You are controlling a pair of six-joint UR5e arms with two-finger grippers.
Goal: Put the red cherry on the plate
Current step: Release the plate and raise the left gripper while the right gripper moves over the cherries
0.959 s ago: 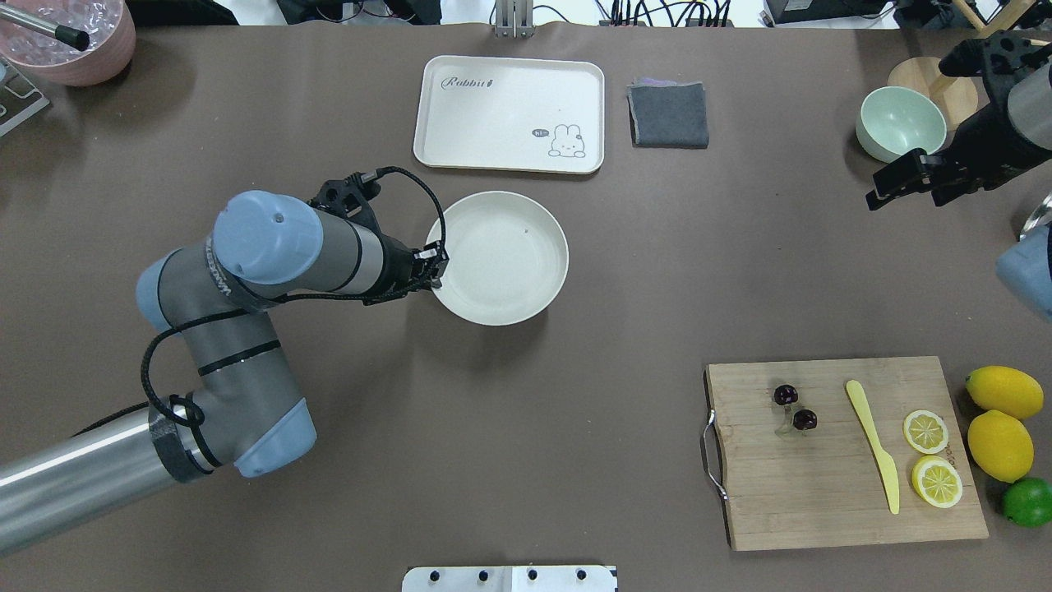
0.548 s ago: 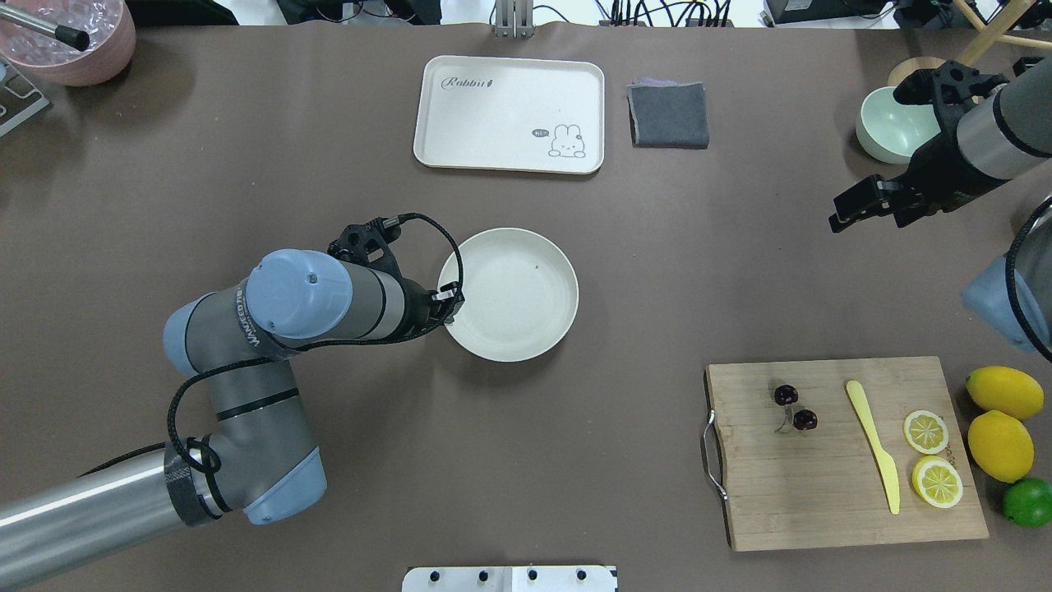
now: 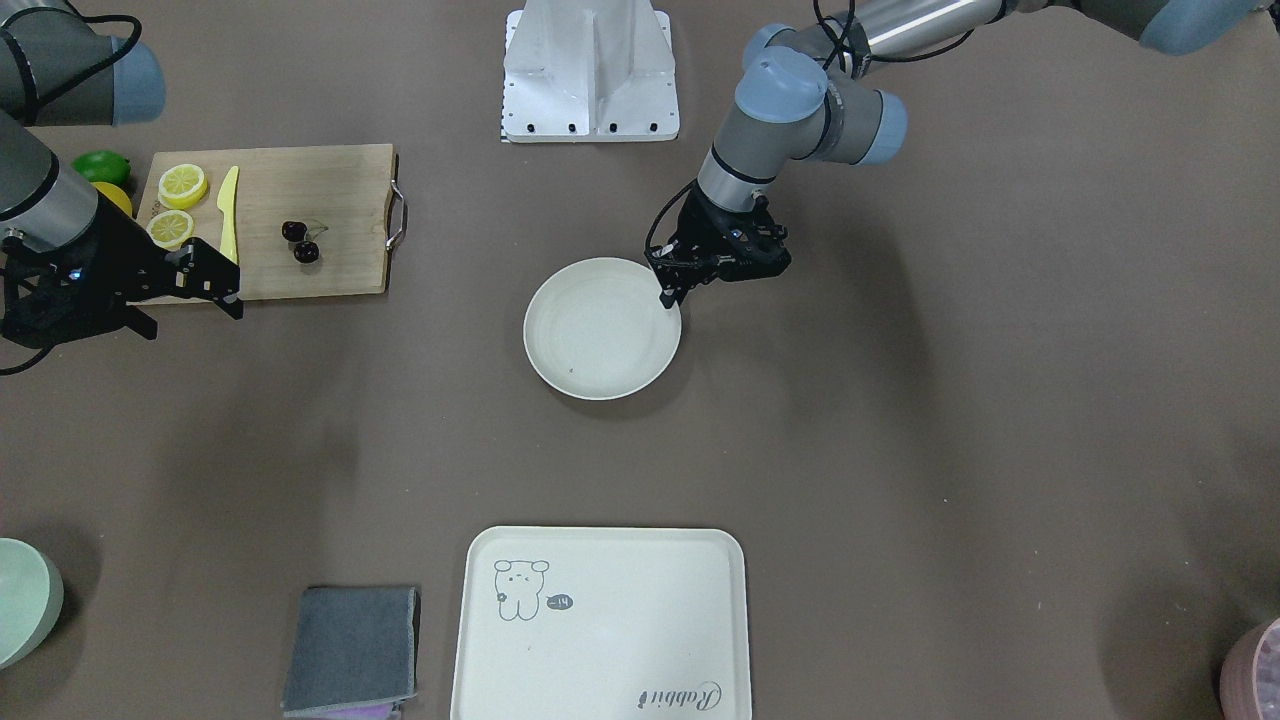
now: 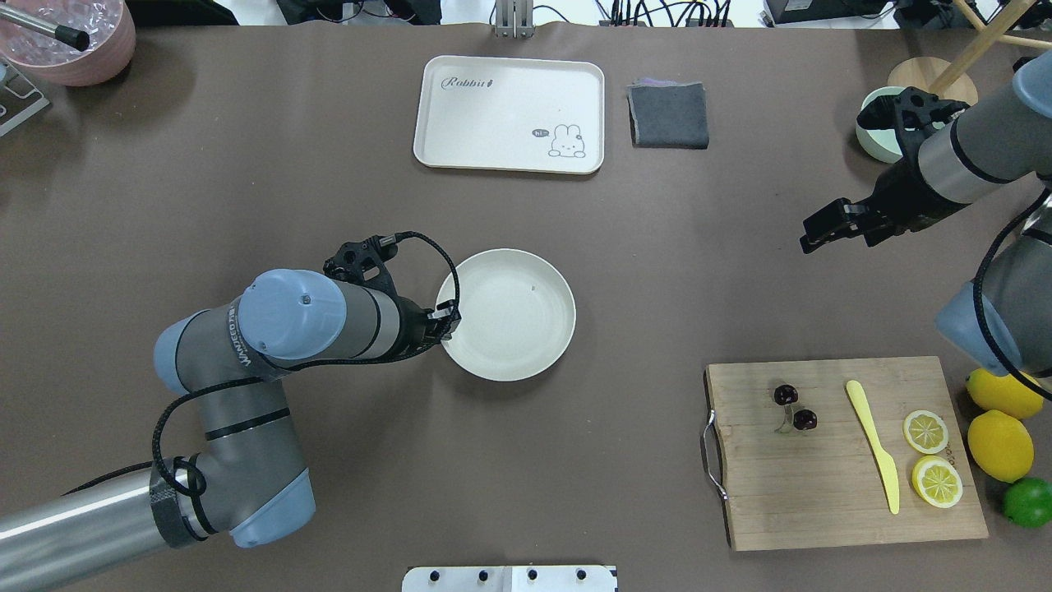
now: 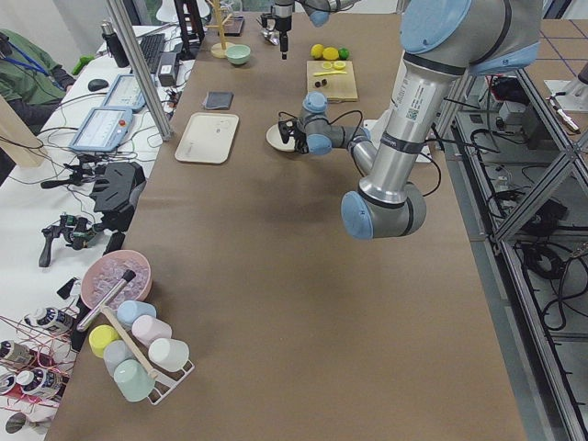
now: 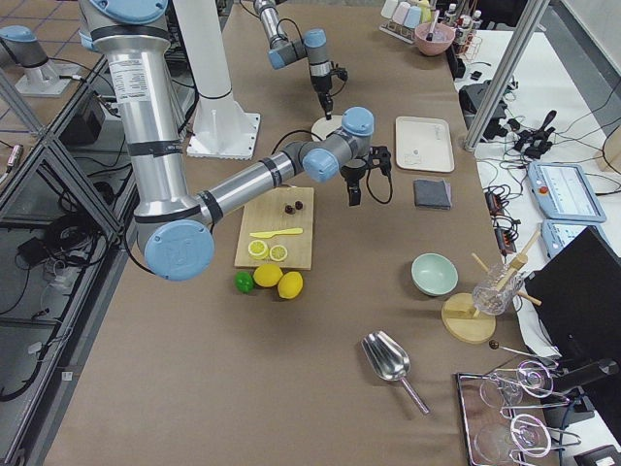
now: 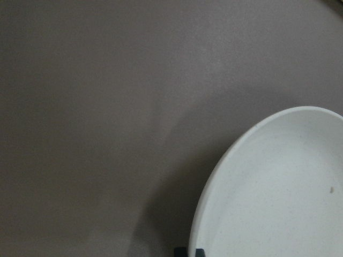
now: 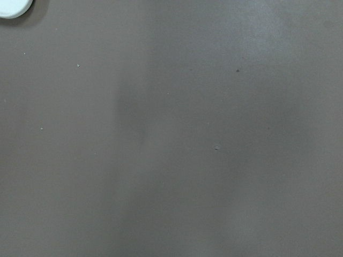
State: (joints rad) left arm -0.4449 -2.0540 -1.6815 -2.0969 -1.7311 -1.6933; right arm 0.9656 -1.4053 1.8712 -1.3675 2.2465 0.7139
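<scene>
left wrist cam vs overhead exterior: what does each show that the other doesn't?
Left wrist only: a close-up of the left gripper straddling the plate at its rim. Overhead only: the red cherries on the cutting board, the right gripper, the rabbit tray. Both: the empty plate on the brown table.

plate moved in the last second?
Yes. The plate has slid toward the robot's base, farther from the rabbit tray, with the left claw at its rim.
</scene>
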